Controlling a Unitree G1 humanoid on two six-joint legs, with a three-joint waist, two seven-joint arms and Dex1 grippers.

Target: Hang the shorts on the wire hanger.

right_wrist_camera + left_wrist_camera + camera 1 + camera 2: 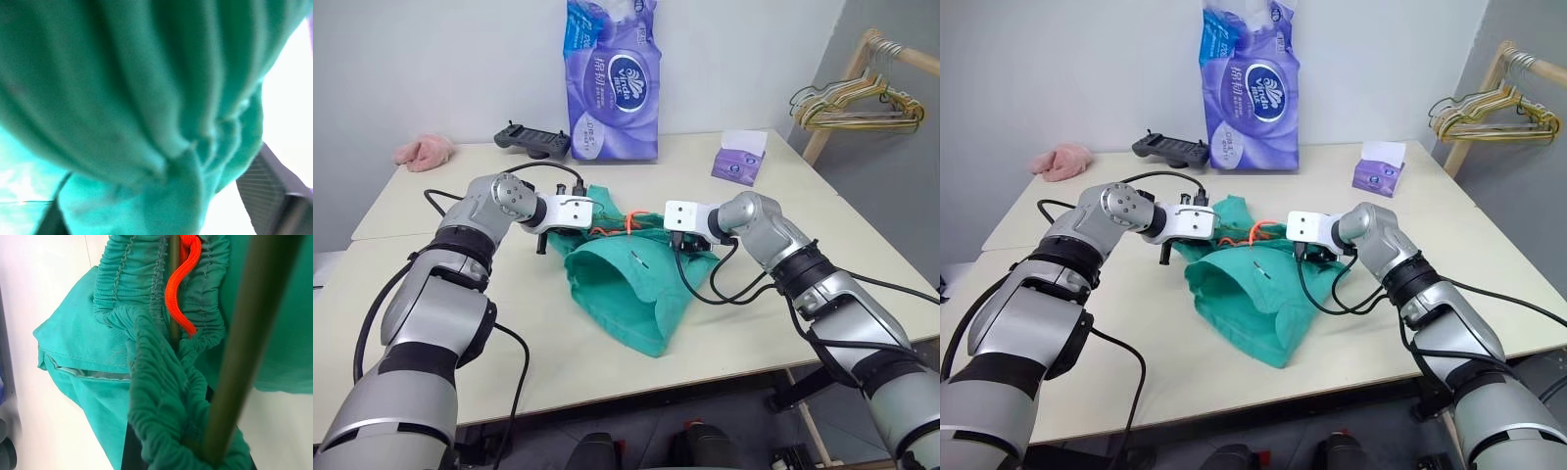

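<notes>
One pair of teal-green shorts [636, 284] on the pale counter [803, 196], between the two arms; waistband end raised toward the far side with an orange-red drawstring [628, 225] showing, leg end trailing toward the near edge, so long axis running roughly far-left to near-right. One thin dark wire hanger [244, 333], seen close in the left wrist view as two straight rods crossing the gathered waistband; touching the fabric, one rod passing behind the drawstring; its hook visible over the left gripper's white housing. Left gripper [576, 227] at the left end of the waistband, fingers closed on bunched waistband and a rod of the hanger. Right gripper [674, 235] pressed into the right side of the waistband; right wrist view shows folds of green fabric bunched between its two dark fingers [266, 188], partly closed around the cloth; cannot tell whether actually gripped.

Elsewhere: one purple pack of tissue rolls [612, 78] standing at the far edge, white logo reading "Vinda", other print too small to read; one small purple tissue box [739, 162] to its right; one black handheld controller [533, 140] to its left; one pink cloth [423, 152] near the far-left corner; a bunch of pale gold and silver hangers [857, 103] on a wooden rack [832, 108] beyond the counter's right end, number uncertain.
</notes>
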